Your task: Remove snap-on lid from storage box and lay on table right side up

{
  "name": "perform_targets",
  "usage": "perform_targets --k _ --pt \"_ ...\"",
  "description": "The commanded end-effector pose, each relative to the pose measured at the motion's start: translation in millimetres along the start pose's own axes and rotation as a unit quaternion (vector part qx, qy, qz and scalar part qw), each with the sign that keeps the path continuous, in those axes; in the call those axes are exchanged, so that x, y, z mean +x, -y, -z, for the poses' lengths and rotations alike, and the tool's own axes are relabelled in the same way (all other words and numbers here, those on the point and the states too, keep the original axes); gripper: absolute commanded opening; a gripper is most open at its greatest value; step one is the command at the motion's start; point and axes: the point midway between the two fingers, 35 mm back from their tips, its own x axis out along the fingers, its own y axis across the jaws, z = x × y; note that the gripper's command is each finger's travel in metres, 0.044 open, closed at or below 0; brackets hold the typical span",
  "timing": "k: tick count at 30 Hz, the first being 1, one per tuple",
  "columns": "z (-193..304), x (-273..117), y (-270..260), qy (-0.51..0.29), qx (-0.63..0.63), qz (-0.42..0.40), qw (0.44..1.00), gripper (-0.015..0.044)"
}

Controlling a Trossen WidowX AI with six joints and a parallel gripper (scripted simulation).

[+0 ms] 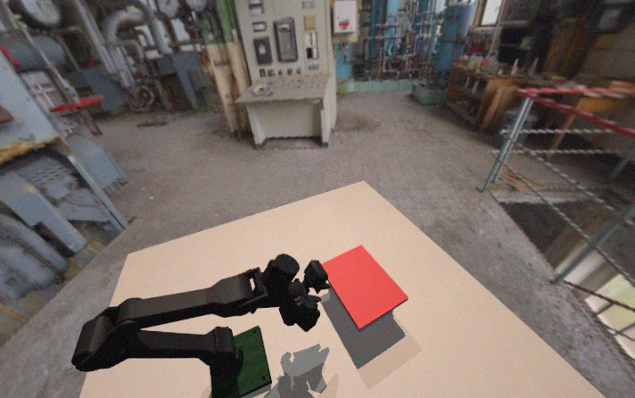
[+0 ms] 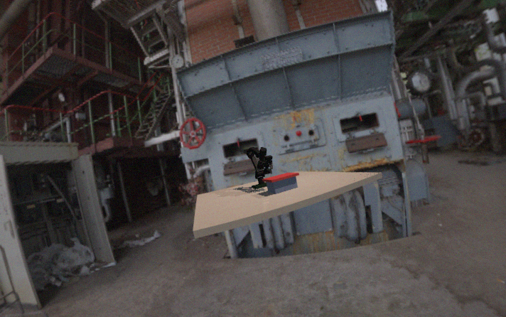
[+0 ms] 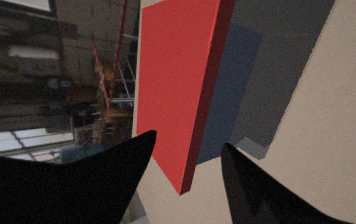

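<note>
One black six-joint arm [image 1: 170, 307] [image 2: 259, 168] stands on one green base plate [image 1: 255, 363] on one pale tabletop [image 1: 210, 262] [image 2: 231, 215] [image 3: 310, 120]. In the top view the plate lies toward six o'clock and the arm reaches toward two o'clock from its shoulder.

One red snap-on lid [image 1: 365, 286] [image 2: 281, 177] [image 3: 175, 75] sits flat, its broad face up, on one blue-gray storage box [image 2: 282, 185] [image 3: 227, 90]. From the base plate, lid and box lie toward two o'clock in the top view; the exterior view shows the box upright, with the lid covering its top.

The one parallel-jaw gripper [image 1: 304, 309] [image 3: 188, 142] is partly open and holds nothing. Its two black fingertips stand apart in the wrist view, one toward seven o'clock and the other toward five, with the lid's near corner showing between them. Whether either touches the lid, I cannot tell.
</note>
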Motion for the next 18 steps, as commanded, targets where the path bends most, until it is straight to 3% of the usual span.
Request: perform_targets --k 1,18 --pt "1 6 5 -0.003 0.002 0.005 1.000 0.0235" --pt "1 33 3 -0.003 0.002 0.004 1.000 0.0235"
